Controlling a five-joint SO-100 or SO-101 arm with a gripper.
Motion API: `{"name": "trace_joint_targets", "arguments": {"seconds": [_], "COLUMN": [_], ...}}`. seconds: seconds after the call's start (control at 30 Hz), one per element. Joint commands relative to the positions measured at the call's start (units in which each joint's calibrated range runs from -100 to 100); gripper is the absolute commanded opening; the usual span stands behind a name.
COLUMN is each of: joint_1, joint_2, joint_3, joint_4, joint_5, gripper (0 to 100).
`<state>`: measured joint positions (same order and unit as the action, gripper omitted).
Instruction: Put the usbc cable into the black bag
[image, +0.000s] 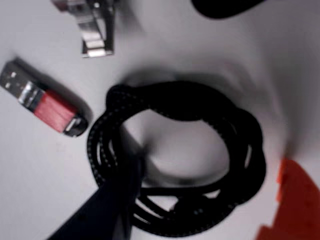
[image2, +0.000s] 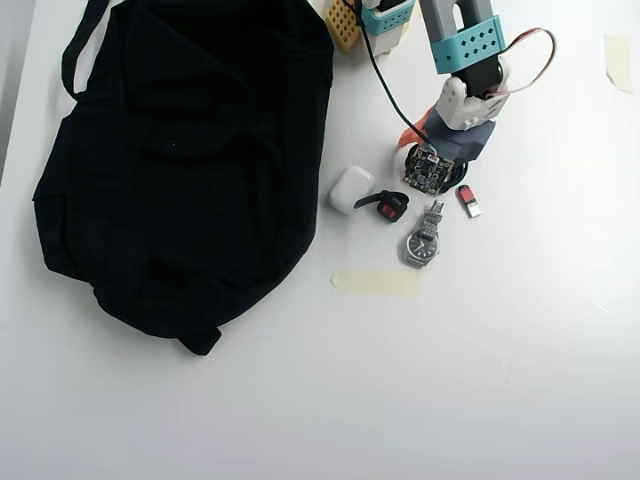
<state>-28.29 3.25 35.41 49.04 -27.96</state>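
The USB-C cable (image: 185, 100) is a black braided coil lying on the white table, filling the middle of the wrist view. My gripper (image: 210, 160) is open low over it. The dark finger (image: 117, 200) lies across the coil's left side and the orange finger (image: 295, 200) is outside its right side. In the overhead view my gripper (image2: 432, 170) covers most of the cable. The black bag (image2: 180, 170) lies flat at the left of the table, well apart from the gripper.
A red USB stick (image: 50, 107) (image2: 468, 200) lies beside the cable. A metal watch (image2: 424, 240) (image: 97, 30), a black key fob (image2: 390, 207), a white earbud case (image2: 350, 190) and a tape strip (image2: 377, 282) lie between cable and bag.
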Motion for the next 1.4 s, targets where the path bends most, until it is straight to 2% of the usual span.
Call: {"name": "trace_joint_targets", "arguments": {"seconds": [0.0, 0.4, 0.47, 0.5, 0.57, 0.67, 1.23, 1.37], "joint_1": [0.92, 1.37, 1.29, 1.37, 1.29, 1.14, 4.36, 8.02], "joint_2": [-0.1, 0.81, 0.81, 0.81, 0.73, 0.73, -0.6, -0.6], "joint_3": [-2.35, -1.54, -1.81, -1.99, -2.17, -3.33, -6.39, -11.6], "joint_4": [-0.12, -0.12, -0.12, -0.2, -0.29, -0.2, -0.03, 1.69], "joint_5": [0.22, 0.48, 0.54, 0.59, 0.59, 0.64, 3.21, 9.4], "gripper": [33, 31, 25, 18, 10, 2, 2, 2]}}
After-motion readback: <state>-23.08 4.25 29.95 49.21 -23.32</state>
